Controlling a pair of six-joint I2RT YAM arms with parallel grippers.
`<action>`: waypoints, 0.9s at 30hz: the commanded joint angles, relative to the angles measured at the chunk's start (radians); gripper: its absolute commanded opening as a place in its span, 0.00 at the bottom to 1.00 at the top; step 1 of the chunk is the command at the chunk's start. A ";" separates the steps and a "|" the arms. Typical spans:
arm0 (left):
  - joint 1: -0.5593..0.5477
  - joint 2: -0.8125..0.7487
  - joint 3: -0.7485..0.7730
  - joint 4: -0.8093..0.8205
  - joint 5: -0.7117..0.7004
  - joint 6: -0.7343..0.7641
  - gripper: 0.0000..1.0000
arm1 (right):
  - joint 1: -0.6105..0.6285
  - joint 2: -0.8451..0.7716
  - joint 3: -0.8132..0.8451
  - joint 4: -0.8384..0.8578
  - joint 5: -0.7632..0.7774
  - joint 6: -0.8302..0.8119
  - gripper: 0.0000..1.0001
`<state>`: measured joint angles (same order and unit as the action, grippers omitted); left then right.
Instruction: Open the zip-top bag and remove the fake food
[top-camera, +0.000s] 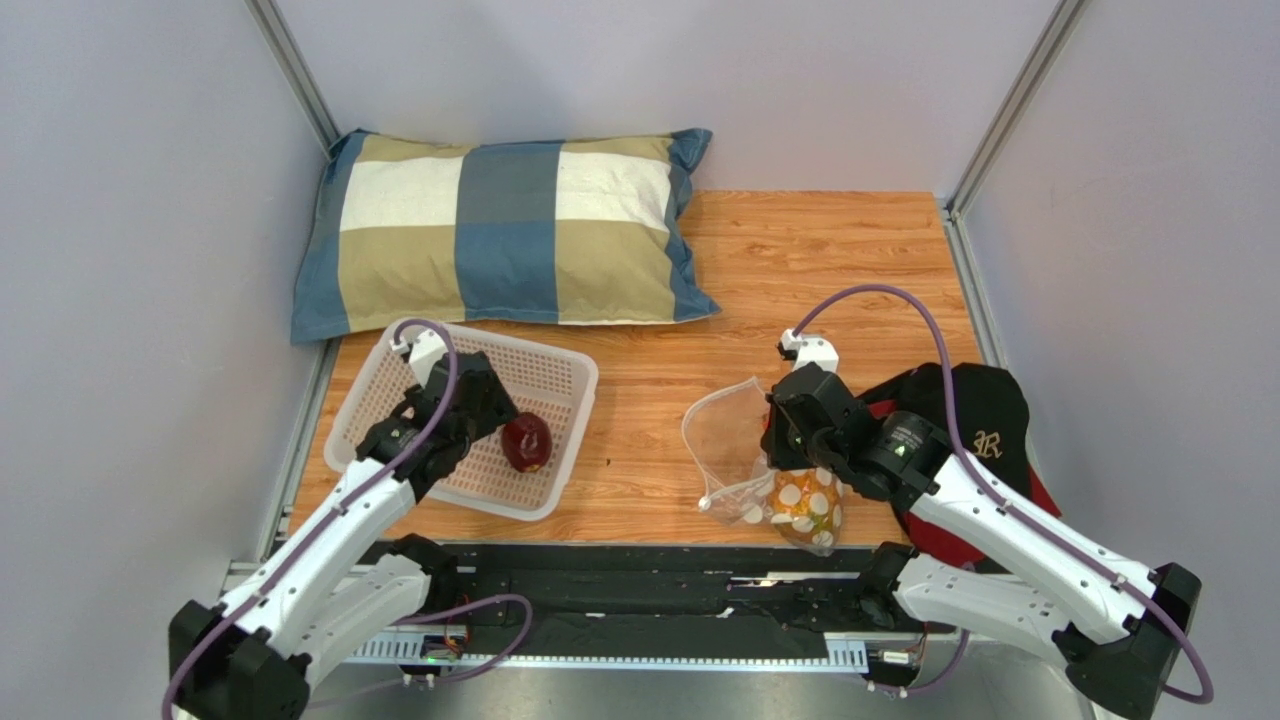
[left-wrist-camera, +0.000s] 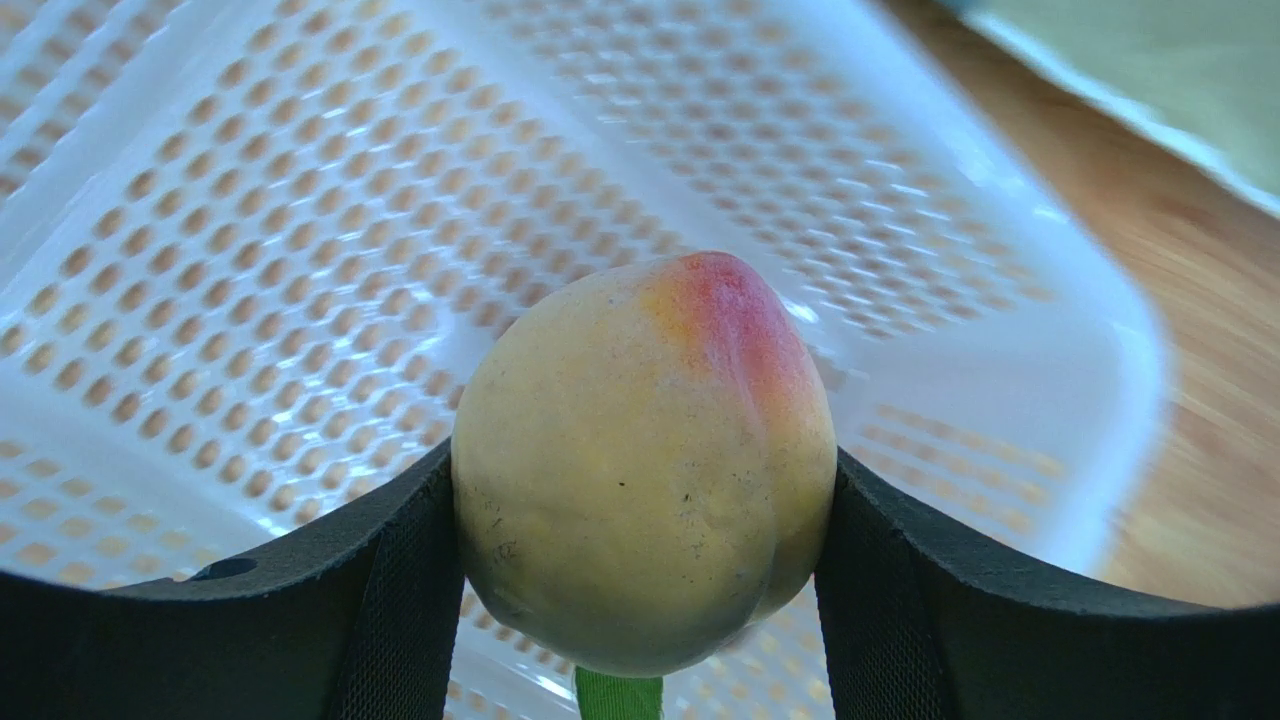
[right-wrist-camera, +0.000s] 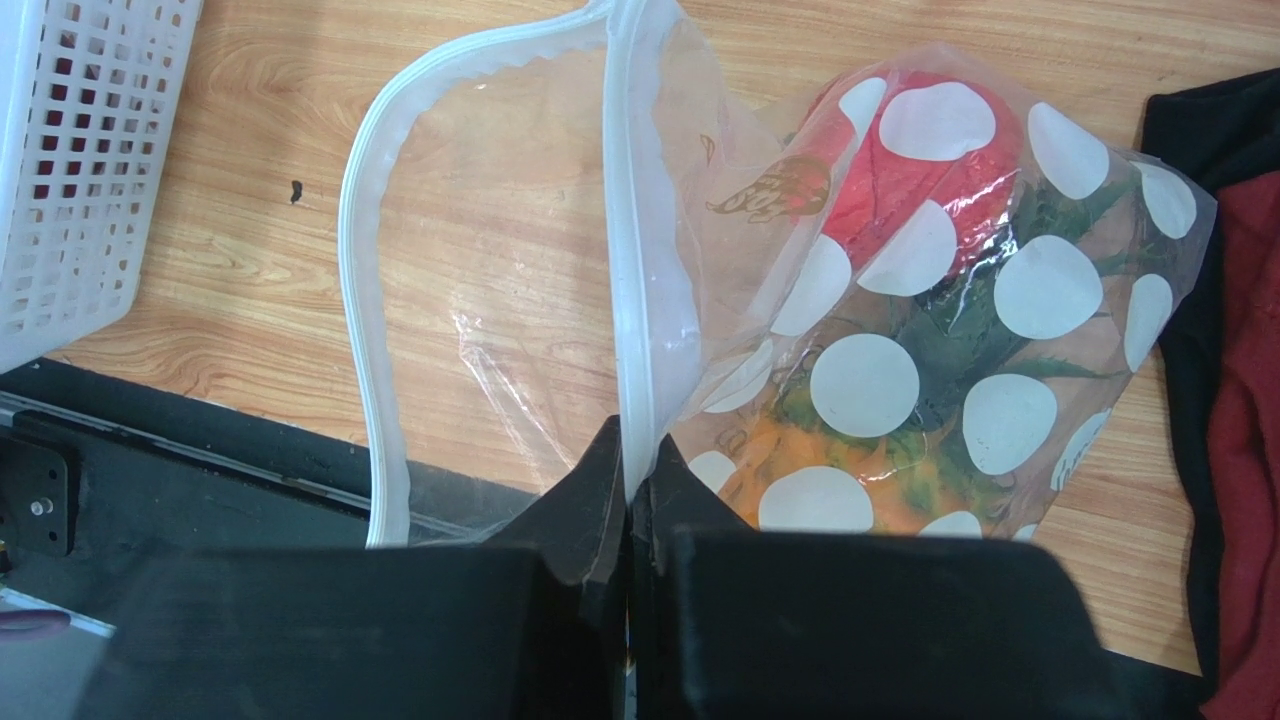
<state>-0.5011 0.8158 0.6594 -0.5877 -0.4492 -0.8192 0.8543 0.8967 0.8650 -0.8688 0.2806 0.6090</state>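
Observation:
The zip-top bag (top-camera: 732, 438) lies open on the wood, its white-spotted face (right-wrist-camera: 902, 330) to the right. My right gripper (right-wrist-camera: 631, 458) is shut on one side of the white zip strip (right-wrist-camera: 628, 225); the other strip (right-wrist-camera: 368, 315) gapes to the left. Inside the bag show a red berry (right-wrist-camera: 894, 188), green leaves (right-wrist-camera: 962, 353) and an orange frilly piece (right-wrist-camera: 819, 450). My left gripper (left-wrist-camera: 643, 518) is shut on a yellow-orange round fruit (left-wrist-camera: 631, 420) with a red blush, held over the white basket (left-wrist-camera: 226, 225). A dark maroon piece (top-camera: 526, 441) lies in the basket.
The white perforated basket (top-camera: 394, 393) stands at the left. A checked pillow (top-camera: 504, 225) lies at the back. A black and red cap (top-camera: 984, 428) lies under my right arm. A black rail (top-camera: 646, 578) runs along the near edge.

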 joint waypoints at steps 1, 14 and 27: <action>0.114 0.069 -0.075 0.017 0.035 -0.084 0.00 | -0.003 0.005 0.037 0.048 -0.021 -0.015 0.00; 0.128 0.178 -0.024 -0.030 0.020 -0.147 0.99 | -0.001 0.048 0.043 0.083 -0.127 -0.017 0.00; -0.114 -0.169 -0.150 0.642 0.742 0.152 0.44 | -0.001 0.061 0.088 0.119 -0.208 -0.022 0.00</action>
<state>-0.4759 0.6468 0.5766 -0.3283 -0.0196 -0.7494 0.8543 0.9604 0.9024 -0.8154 0.1226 0.6003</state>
